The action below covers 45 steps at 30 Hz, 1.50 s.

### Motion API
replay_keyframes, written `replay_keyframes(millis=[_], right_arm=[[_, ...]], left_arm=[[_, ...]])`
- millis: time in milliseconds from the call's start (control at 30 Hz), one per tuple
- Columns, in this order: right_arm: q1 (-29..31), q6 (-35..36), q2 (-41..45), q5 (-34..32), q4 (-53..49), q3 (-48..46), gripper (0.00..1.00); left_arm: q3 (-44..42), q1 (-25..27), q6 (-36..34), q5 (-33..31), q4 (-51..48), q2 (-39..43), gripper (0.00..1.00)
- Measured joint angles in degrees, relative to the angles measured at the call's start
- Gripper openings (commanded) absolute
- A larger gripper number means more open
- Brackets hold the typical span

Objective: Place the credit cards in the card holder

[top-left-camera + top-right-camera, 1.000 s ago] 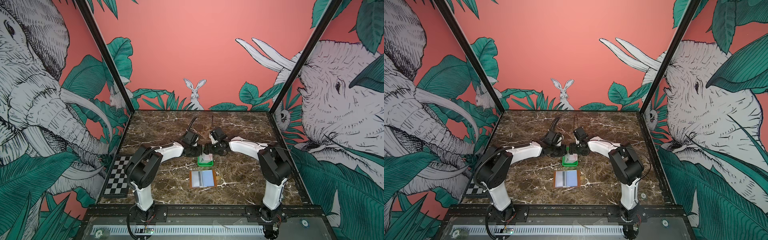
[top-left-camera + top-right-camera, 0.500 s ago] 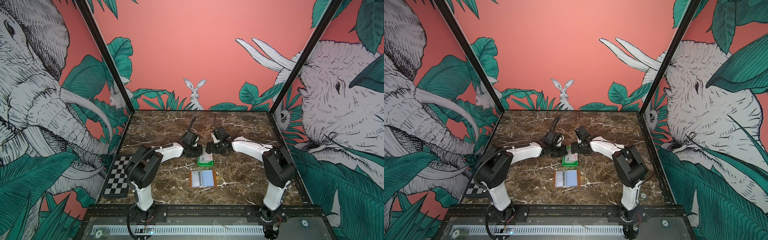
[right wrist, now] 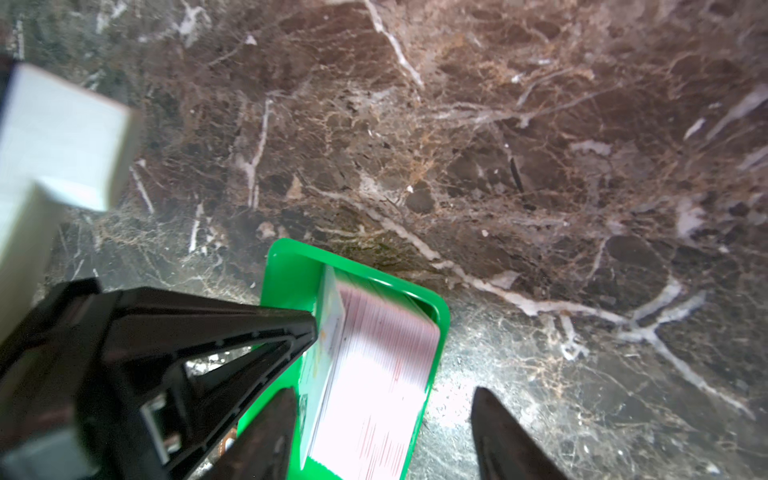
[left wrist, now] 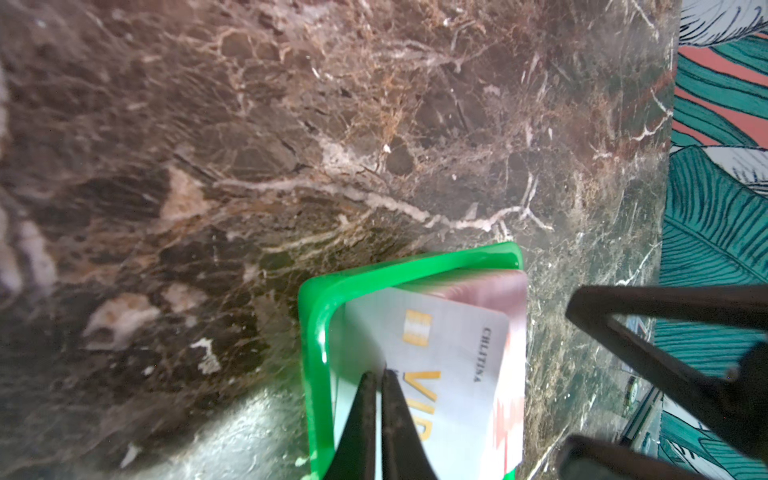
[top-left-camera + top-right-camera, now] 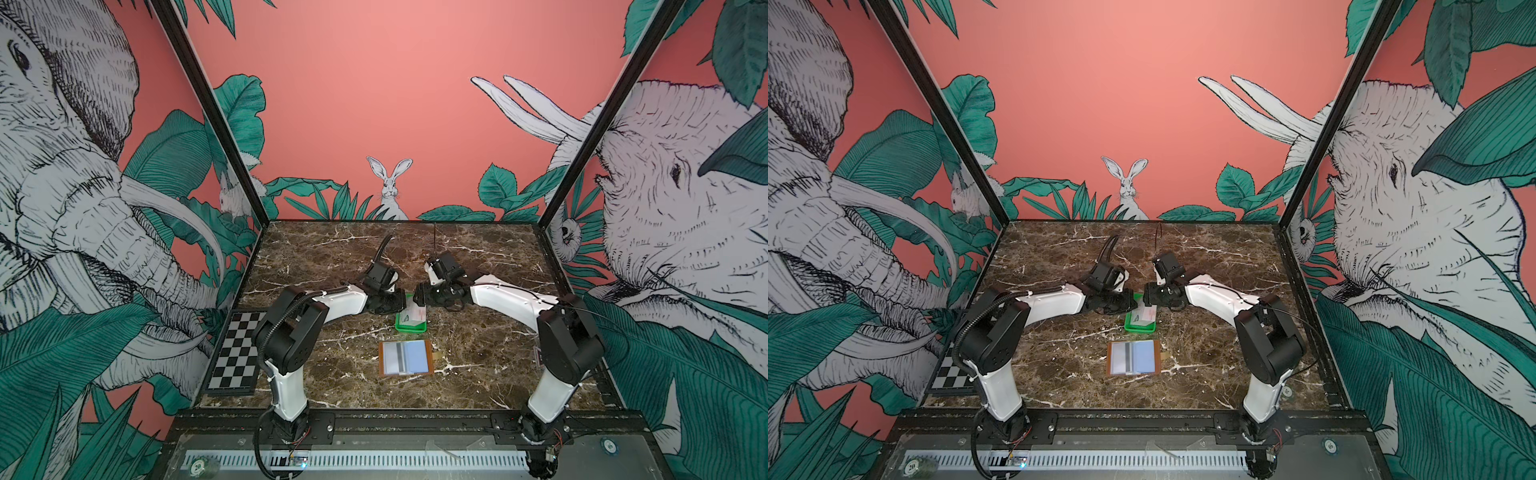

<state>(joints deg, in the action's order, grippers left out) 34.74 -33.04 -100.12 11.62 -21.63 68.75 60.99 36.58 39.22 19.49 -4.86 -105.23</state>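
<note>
Here, the two grippers meet over the green tray (image 5: pixel 410 329) at the middle of the marble table (image 5: pixel 332 257), the left gripper (image 5: pixel 400 300) reaching in from the left and the right gripper (image 5: pixel 419 296) from the right. The tray holds a small stack of cards (image 3: pixel 374 374), the top one pale with red print. The left gripper's jaws are pressed together on the edge of a white card (image 4: pixel 453 361) with a gold chip and gold lettering. In the right wrist view this card stands tilted up on its long edge beside the stack, inside the tray, with the left gripper's fingertip (image 3: pixel 299 326) against it. The right gripper's jaws stand apart, straddling the stack, and grip nothing; in the left wrist view its fingers (image 4: pixel 644 307) show just outside the tray. The card holder (image 5: pixel 405 358) lies open and flat on the table just near of the tray, apart from it, its snap tab sticking out to the right. A card with a grey stripe sits in its left half and a pale blue one in its right half. A checkerboard (image 5: pixel 237 353) lies at the table's left near edge, well apart
</note>
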Motion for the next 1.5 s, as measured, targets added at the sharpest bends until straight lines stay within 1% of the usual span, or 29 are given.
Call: replay_keyframes(millis=[67,167,267,800,1033,1167,1300,1400,1500], right_arm=[[0.0,-0.5,0.2,0.7,0.4,-0.2,0.44],[0.0,-1.5,0.2,1.6,1.1,-0.2,0.35],[0.1,-2.2,0.0,2.5,2.0,-0.2,0.3],[0.4,-3.9,-6.0,4.9,4.3,2.9,0.2],[0.4,-4.2,-7.3,5.1,4.7,4.1,0.12],[0.4,-4.6,-7.5,5.0,4.7,4.2,0.04],[0.4,-5.0,-7.5,5.1,5.1,4.3,0.0],[0.4,-5.2,-7.5,5.1,5.1,4.3,0.0],[0.4,-5.2,-7.0,5.1,5.1,4.1,0.0]], left_arm=[[0.0,0.0,0.0,0.0,0.0,0.0,0.09],[0.0,0.0,0.1,0.0,0.0,0.0,0.09],[0.0,0.0,0.2,0.0,0.0,0.0,0.09],[-0.2,0.0,0.4,0.0,0.4,0.0,0.09],[-0.4,0.0,0.9,0.0,0.8,0.0,0.09],[-0.6,0.0,1.5,0.0,1.3,0.0,0.09],[-1.0,0.0,1.7,0.0,1.6,0.2,0.09],[-1.9,0.0,1.7,-0.2,1.3,1.4,0.09],[-3.7,0.0,1.7,-0.9,0.9,4.6,0.09]])
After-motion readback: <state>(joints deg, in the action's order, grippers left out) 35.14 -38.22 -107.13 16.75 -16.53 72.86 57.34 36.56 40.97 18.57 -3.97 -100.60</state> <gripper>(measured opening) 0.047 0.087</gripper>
